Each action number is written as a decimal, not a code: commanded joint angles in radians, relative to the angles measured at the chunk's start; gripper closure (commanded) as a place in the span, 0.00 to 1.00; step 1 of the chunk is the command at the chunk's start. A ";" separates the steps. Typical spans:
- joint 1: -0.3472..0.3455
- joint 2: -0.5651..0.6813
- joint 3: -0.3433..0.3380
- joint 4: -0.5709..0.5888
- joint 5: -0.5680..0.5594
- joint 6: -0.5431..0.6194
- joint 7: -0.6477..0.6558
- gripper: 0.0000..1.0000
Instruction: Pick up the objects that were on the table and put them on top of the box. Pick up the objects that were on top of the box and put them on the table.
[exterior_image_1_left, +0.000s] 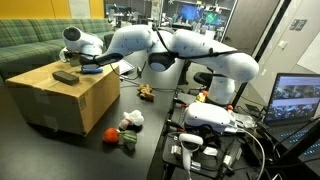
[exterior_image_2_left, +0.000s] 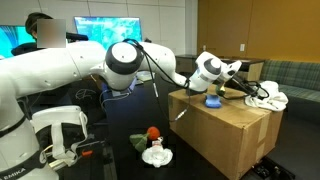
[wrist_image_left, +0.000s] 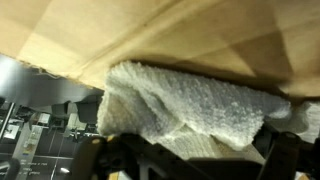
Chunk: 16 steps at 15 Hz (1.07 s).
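A large cardboard box (exterior_image_1_left: 60, 98) stands on the dark table and shows in both exterior views (exterior_image_2_left: 225, 130). A white fluffy towel (exterior_image_2_left: 270, 98) lies on the box top by its far edge and fills the wrist view (wrist_image_left: 190, 100). A blue object (exterior_image_2_left: 213, 100) and a dark flat object (exterior_image_1_left: 65, 76) also lie on the box. My gripper (exterior_image_2_left: 250, 90) reaches low over the box top. Its jaws (wrist_image_left: 190, 160) are open, spread wide with the towel between them. On the table lie a white-and-red toy (exterior_image_1_left: 130, 120), an orange ball (exterior_image_1_left: 110, 133) and a small brown toy (exterior_image_1_left: 146, 92).
A green sofa (exterior_image_1_left: 30, 40) stands behind the box. A stand with cables and white gear (exterior_image_1_left: 205, 130) and a laptop (exterior_image_1_left: 298, 100) sit beside the arm's base. A person sits at a monitor (exterior_image_2_left: 105, 30) in the back.
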 joint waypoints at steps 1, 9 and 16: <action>-0.053 0.065 0.036 0.145 -0.049 -0.082 -0.007 0.26; -0.040 0.048 0.046 0.142 -0.024 -0.091 -0.088 0.76; -0.018 0.004 0.039 0.124 -0.031 -0.064 -0.097 0.95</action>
